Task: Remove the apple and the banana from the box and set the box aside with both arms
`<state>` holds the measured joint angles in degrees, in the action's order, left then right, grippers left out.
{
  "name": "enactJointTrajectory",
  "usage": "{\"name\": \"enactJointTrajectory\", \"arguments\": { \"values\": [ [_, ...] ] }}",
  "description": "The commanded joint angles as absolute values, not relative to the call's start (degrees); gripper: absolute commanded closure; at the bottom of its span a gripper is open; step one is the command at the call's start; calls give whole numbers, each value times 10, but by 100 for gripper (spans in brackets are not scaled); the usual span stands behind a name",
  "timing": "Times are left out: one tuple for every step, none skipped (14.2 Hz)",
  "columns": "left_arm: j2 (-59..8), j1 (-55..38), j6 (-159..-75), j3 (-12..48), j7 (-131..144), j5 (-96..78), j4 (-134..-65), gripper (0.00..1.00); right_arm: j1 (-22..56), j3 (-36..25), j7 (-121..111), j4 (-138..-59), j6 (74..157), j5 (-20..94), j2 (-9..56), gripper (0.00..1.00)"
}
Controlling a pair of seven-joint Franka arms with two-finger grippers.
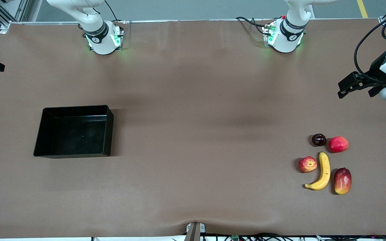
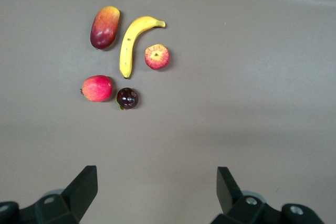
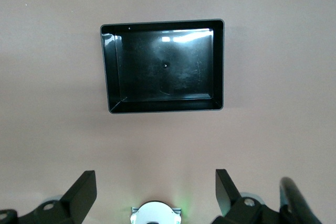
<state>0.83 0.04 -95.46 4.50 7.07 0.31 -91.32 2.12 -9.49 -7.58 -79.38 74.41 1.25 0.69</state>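
The shallow glossy black plastic box (image 1: 74,131) lies empty at the right arm's end, well apart from the streaked red apple (image 1: 307,164) and curved yellow banana (image 1: 321,172) (already out), so both the left gripper (image 2: 156,187) and right gripper (image 3: 156,188) hang spread wide, holding nothing.

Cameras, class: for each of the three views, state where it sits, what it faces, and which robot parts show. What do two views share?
Front view: high across the table, facing both arm bases; shows the box and fruit.
Left wrist view: on the left arm, looking down at the banana and apple; open left gripper shows.
Right wrist view: looks down on the empty box; open right gripper shows.
Shared: front and left wrist views show the fruit.
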Motion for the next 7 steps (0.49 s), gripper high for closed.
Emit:
{"name": "enactJointTrajectory", "arguments": {
  "values": [
    [14,3,-953,42,69,3,-907,0,14,-89,-83,-808,754,11,-1,0],
    [14,7,-953,42,69,3,-907,0,18,-89,-83,-808,756,11,-1,0],
    [13,8,-953,42,68,3,-907,0,16,-88,-83,-809,757,11,-1,0],
    [14,9,-953,42,69,3,-907,0,14,-89,-83,-809,758,11,-1,0],
    [14,9,-952,42,69,3,-907,0,13,-89,-83,-809,764,11,-1,0],
    [14,9,-952,42,68,3,-907,0,13,-90,-83,-809,765,11,-1,0],
    [15,9,-951,42,68,3,-907,0,13,-90,-83,-809,765,11,-1,0]
  ]
}}
